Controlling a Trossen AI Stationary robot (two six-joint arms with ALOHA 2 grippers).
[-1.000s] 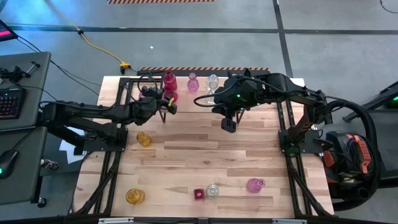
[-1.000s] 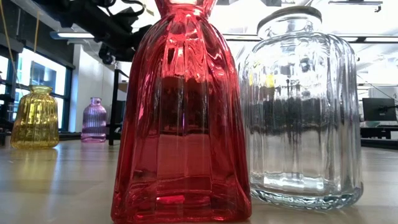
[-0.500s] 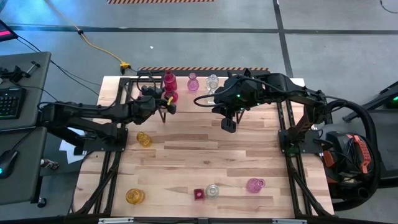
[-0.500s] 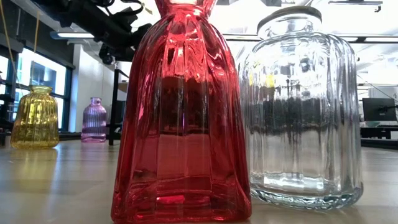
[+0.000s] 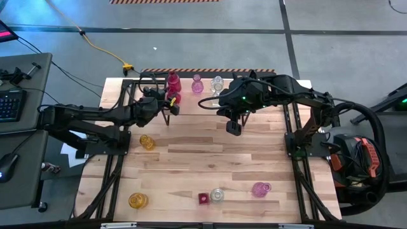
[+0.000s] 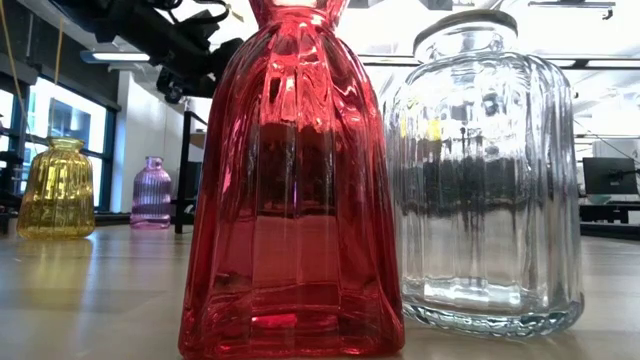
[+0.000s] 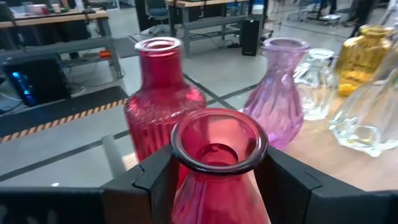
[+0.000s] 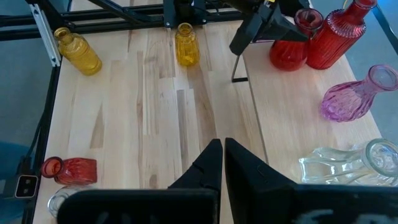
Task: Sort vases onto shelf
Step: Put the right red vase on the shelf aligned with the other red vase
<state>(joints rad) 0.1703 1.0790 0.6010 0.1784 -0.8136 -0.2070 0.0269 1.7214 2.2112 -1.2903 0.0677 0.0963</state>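
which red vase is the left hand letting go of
The wide-mouthed red glass vase, its neck loose between the left hand's opening fingers. The taller ribbed red glass bottle just behind it stands free.

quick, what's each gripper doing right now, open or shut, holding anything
Left gripper: part open around the red vase, at the shelf.
Right gripper: shut, holding nothing, above the table.

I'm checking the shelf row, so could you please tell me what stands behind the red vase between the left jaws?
Behind the red vase in the left gripper stand a ribbed red bottle, then a pink vase and clear glass. The bottle's base is hidden.
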